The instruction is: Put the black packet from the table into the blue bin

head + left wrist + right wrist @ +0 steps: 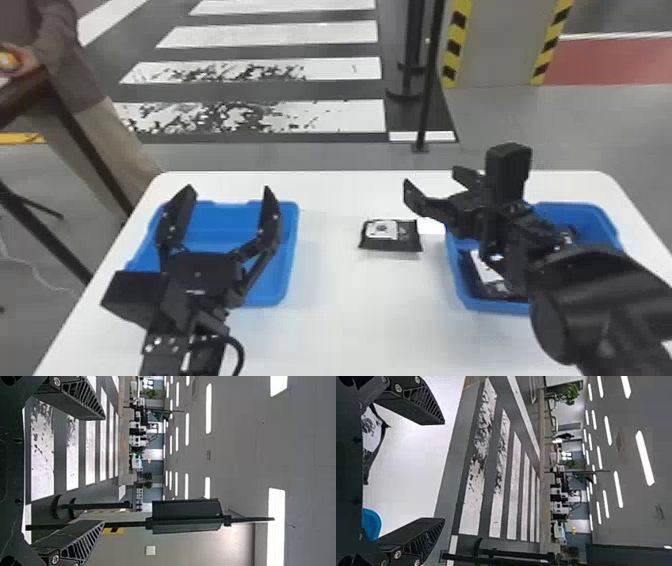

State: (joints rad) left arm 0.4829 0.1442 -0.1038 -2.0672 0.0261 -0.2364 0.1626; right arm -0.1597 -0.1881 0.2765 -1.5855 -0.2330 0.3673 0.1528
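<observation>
Item, one black packet [392, 236]: flat on the white table [345, 300], right of centre in the head view, pale label upward, between the two bins.

Item, right gripper [432, 180]: upper right of the frame, fingers spread, grasping nothing, beyond the packet and to its right. Likely the one for the pick.

Item, left gripper [228, 189]: left of the frame, in front of the left blue bin [287, 270], fingers parted, nothing held.

Item, right blue bin [480, 304]: right of the frame, packets [492, 272] inside, partly hidden by the arm. Which bin is meant, cannot tell.

Handling notes, step in hand, approach and pick: swing the fingers down over the packet, straddle its body, meet the tabletop lightly, then close gently. Soft wrapping probably creases or slips if pinched by a corner. Lift clear of the bin's rim before crossing.
</observation>
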